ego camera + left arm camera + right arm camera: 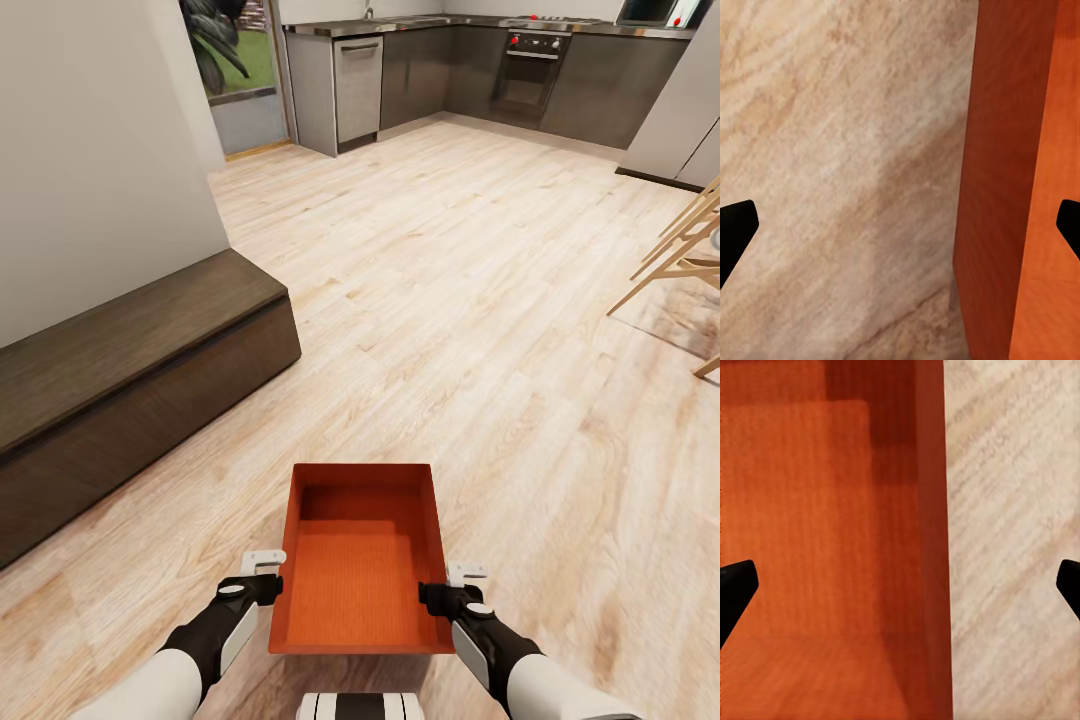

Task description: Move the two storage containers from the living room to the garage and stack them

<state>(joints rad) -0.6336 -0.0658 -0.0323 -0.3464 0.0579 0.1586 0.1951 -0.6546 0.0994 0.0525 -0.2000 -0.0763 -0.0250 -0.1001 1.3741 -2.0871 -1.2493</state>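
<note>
— Where's the bin right now?

— On the light wood-plank floor (pixel 480 260), well short of the dark-cabinet kitchen (pixel 520 70) ahead and beside the long dark-brown wooden bench (pixel 130 370). I have the orange-red, lidless rectangular storage container (pixel 360 570) between both arms.

— And the grip?

— The left gripper (pixel 268 578) and right gripper (pixel 452 588) each straddle a long side wall, fingers spread wide in the wrist views; whether they pinch, I cannot tell. It looks stiff and light, with smooth walls that could slip, so I'd hold mid-wall.
</note>
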